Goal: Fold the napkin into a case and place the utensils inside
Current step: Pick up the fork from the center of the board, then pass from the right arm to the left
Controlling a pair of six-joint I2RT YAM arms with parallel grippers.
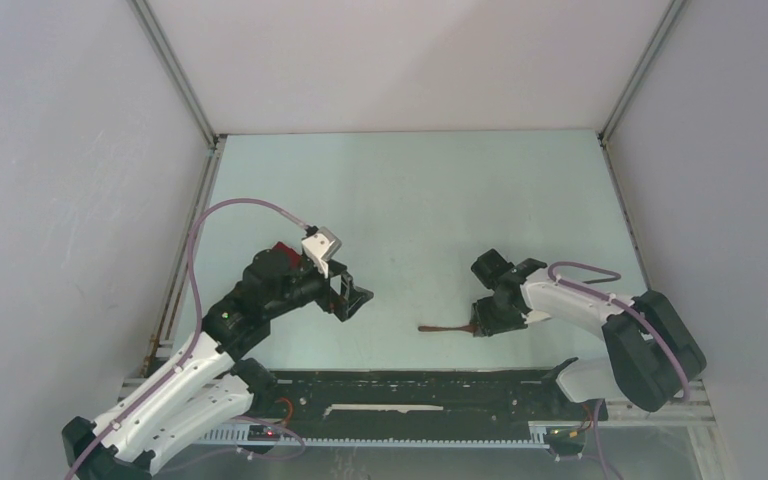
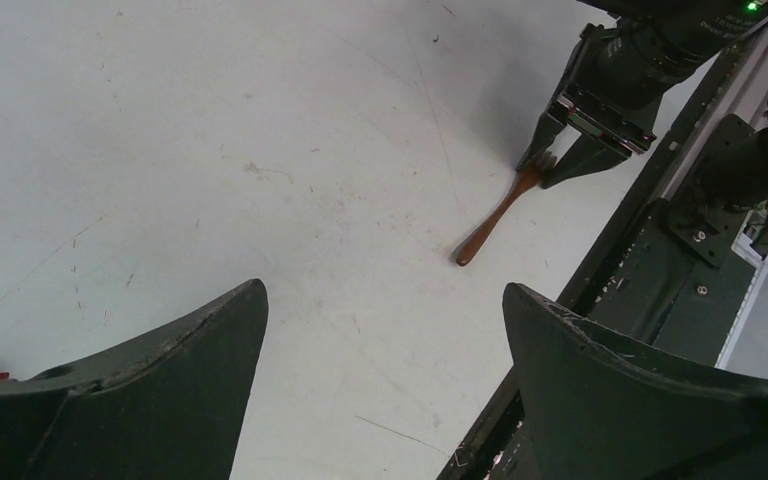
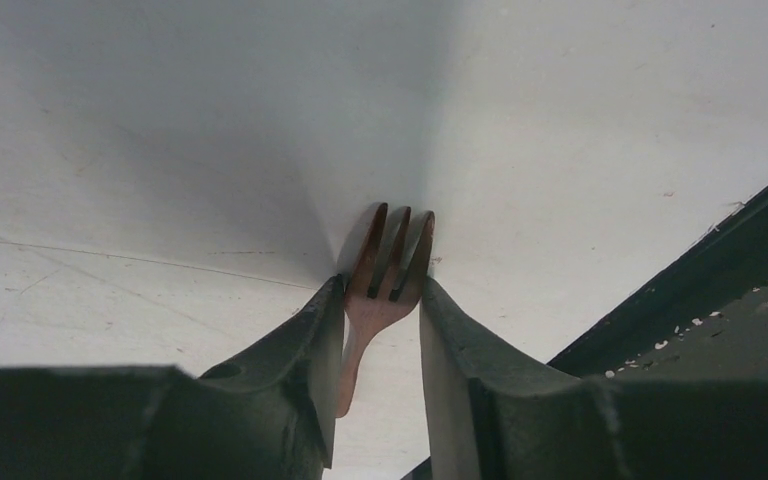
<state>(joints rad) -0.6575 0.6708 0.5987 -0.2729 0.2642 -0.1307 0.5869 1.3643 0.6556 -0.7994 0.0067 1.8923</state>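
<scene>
Both my arms fill the bottom of the overhead view, nearest that camera: my left arm (image 1: 190, 370) reaches up from the lower left corner and my right arm (image 1: 600, 310) bends in from the lower right. Beyond them the pale table (image 1: 410, 200) runs back to a white wall, with a black rail (image 1: 410, 385) across its near edge.

My left gripper (image 1: 355, 297) hangs left of centre with its jaws spread wide and nothing between them. Just behind that wrist, up and to the left, a small patch of dark red shows: I take it for the napkin (image 1: 282, 249). My arm hides most of it, so I cannot tell whether it is already folded into a case.

My right gripper (image 3: 382, 284) is down at the table right of centre, its fingers pressed against either side of the fork (image 2: 500, 212) just below the tines. The fork lies flat, its handle pointing toward the left of the overhead frame. I see no spoon anywhere.

I judge this step to be picking up the fork. The next move calls for a firm pinch, a clean lift, then a carry leftward to the red cloth. Held by its head, the long handle may swing, so I would lift it slowly.
</scene>
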